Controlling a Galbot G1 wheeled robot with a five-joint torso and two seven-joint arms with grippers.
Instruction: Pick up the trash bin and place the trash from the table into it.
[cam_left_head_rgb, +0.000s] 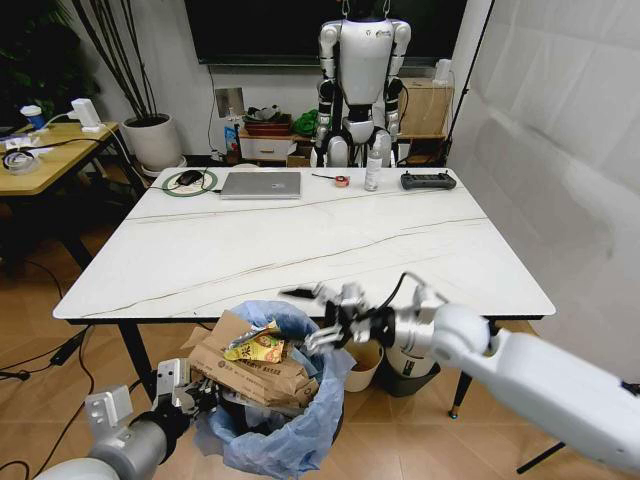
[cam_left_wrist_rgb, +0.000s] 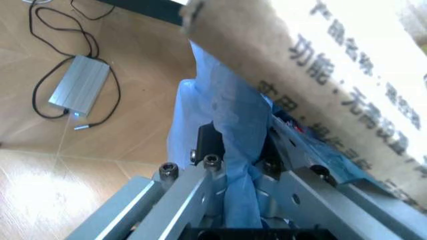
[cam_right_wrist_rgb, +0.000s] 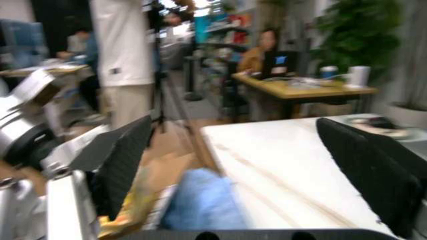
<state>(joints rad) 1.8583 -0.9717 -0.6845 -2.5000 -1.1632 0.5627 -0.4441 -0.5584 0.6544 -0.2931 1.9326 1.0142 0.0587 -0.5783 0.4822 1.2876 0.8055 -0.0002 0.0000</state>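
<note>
Already the trash bin (cam_left_head_rgb: 275, 400), lower centre of the head view, brims with cardboard (cam_left_head_rgb: 250, 372); the table (cam_left_head_rgb: 300, 250) looks cleared of litter. Left gripper (cam_left_wrist_rgb: 237, 200) pinches its blue bag; right gripper (cam_right_wrist_rgb: 233, 175) gapes wide, empty.

The table (cam_left_head_rgb: 300, 250) is a white marble-look slab with thin dark veins on slim black legs. Along its far edge, left to right: green ring mat (cam_left_head_rgb: 190, 181) with black mouse (cam_left_head_rgb: 189, 177), silver laptop (cam_left_head_rgb: 261, 185), a small, possibly tape, roll (cam_left_head_rgb: 341, 180), bottle (cam_left_head_rgb: 373, 170), black controller (cam_left_head_rgb: 428, 181).
</note>
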